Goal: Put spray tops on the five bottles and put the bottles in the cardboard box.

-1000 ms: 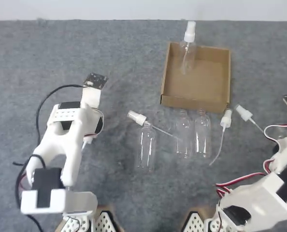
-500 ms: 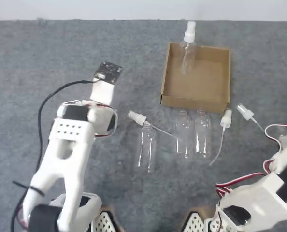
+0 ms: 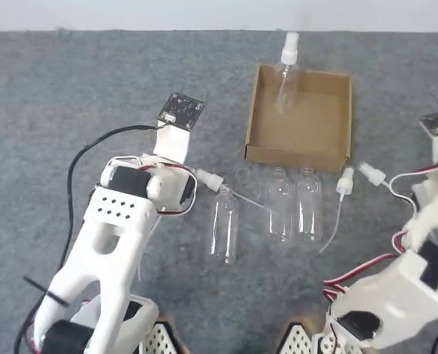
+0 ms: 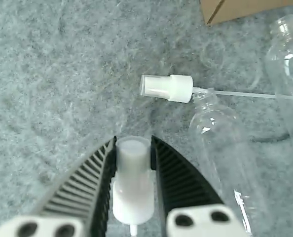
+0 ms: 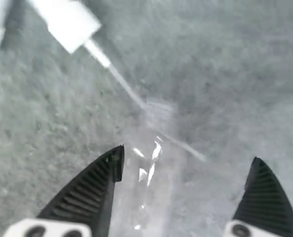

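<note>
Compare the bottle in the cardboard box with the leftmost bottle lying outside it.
The boxed bottle wears a white spray top; the leftmost outside bottle has a bare, open neck. The first stands inside the cardboard box, its top poking over the far wall; the second lies in front of it. Both are clear, but only the second is lying down.

Bright, even light falls from above on the grey table [image 3: 57,96]. Shadows are soft and faint, and small glints sit on the clear bottles [image 3: 223,228].
</note>
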`<state>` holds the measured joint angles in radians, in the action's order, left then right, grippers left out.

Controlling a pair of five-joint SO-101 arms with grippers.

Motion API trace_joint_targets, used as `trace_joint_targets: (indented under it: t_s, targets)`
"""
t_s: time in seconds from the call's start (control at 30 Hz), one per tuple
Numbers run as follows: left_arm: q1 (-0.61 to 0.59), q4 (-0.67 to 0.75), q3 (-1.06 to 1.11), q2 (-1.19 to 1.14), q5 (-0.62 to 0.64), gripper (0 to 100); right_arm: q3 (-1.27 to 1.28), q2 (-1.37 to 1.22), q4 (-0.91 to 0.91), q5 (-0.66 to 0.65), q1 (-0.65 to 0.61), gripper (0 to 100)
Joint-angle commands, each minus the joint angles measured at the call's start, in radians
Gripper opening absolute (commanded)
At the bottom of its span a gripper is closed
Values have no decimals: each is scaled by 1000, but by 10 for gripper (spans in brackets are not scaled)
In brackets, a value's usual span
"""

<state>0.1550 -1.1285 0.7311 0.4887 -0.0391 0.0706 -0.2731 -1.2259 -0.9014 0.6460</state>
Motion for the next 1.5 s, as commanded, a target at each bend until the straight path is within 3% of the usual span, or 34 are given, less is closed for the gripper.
trace_joint_targets:
  t_s: [0.0, 0.1, 0.2, 0.3, 0.5, 0.7, 0.93, 1.13, 1.23, 1.47]
  targets:
    - [3, -8, -2, 48, 11, 12, -49, -10, -44, 8, -1, 318]
    - [5, -6, -2, 46, 15, 12, -49, -15, -65, 9, -1, 316]
    - [5, -6, -2, 48, 15, 12, -44, -21, -71, 17, -1, 247]
    - [3, -6, -2, 46, 14, 12, -43, -21, -82, 97, 21, 188]
    - [8, -6, -2, 48, 12, 12, -31, -21, -110, 187, 51, 180]
    - [3, -11, -2, 54, 14, 12, -52, -2, -97, 178, 50, 38]
    - [2, -14, -25, 104, 15, 12, -124, 170, -107, 196, -28, 42]
    - [-3, -60, -58, 299, 15, 12, 9, 449, -94, 307, -234, 41]
    - [-64, -95, -136, 376, 14, 12, 101, 624, -77, 382, -375, 41]
    - [-261, -94, -394, 436, 38, 12, 405, 1026, 51, 569, -842, 40]
